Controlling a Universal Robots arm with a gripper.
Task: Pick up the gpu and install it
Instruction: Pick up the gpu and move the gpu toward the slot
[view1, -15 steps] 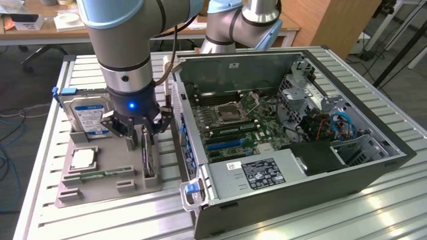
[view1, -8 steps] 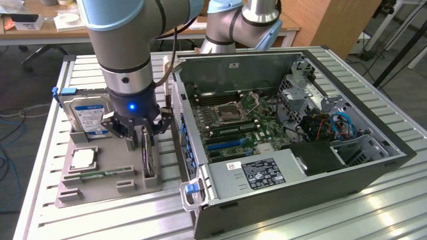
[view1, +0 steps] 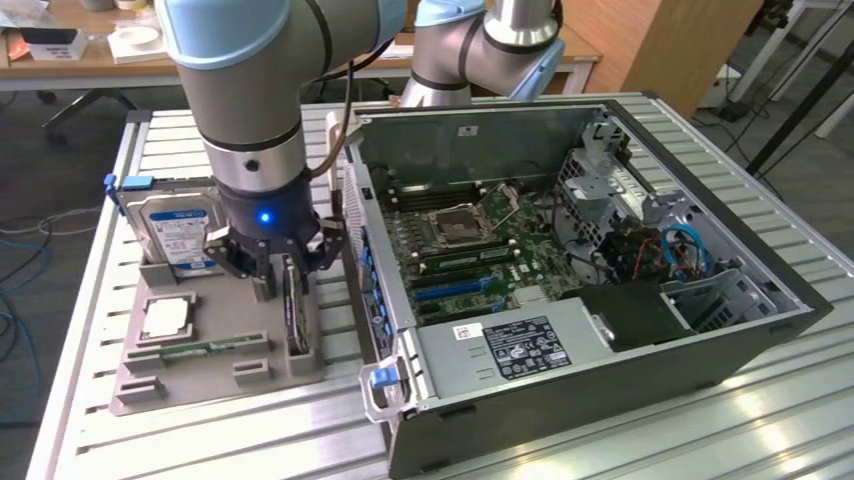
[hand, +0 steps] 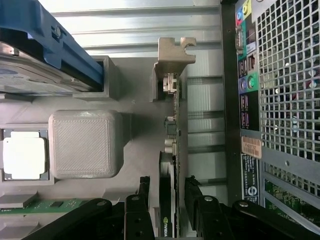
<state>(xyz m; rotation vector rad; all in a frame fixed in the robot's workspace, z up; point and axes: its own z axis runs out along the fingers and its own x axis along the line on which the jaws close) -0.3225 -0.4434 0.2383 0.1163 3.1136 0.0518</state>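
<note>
The exterior view takes in part of the slatted metal desk (view1: 747, 430). A grey holder (view1: 147, 385) lies along the desk's edge on the exterior view's left, and an opened computer case (view1: 601, 390) fills the desk's other side. The arm reaches straight down to the holder, where the hand (view1: 294, 275) sits over the gpu (view1: 296, 320). The gpu stands on its long edge in a slot on the side of the holder nearest the case.

From above, the wrist view settles the grip. The hand (hand: 169, 181) is part open, with one black finger (hand: 142, 200) on each side of the gpu (hand: 171, 150) and a slim gap on both sides, so nothing is clamped. This view also shows the card's green board edge, its black face and the notched grey post holding its far end.

The exterior view looks into the case at the motherboard (view1: 467, 240), the labelled power supply (view1: 527, 345) and blue cables (view1: 681, 250). The wrist view catches the case's rear panel with coloured ports (hand: 245, 85) and a vent grille (hand: 290, 75).

Counted in the holder:
- one gpu
- one hard drive (view1: 180, 235) in a blue carrier (hand: 50, 40)
- one processor (view1: 167, 318) (hand: 22, 155)
- one memory stick (view1: 207, 348) (hand: 50, 205)

There is one hand, with two fingers.
</note>
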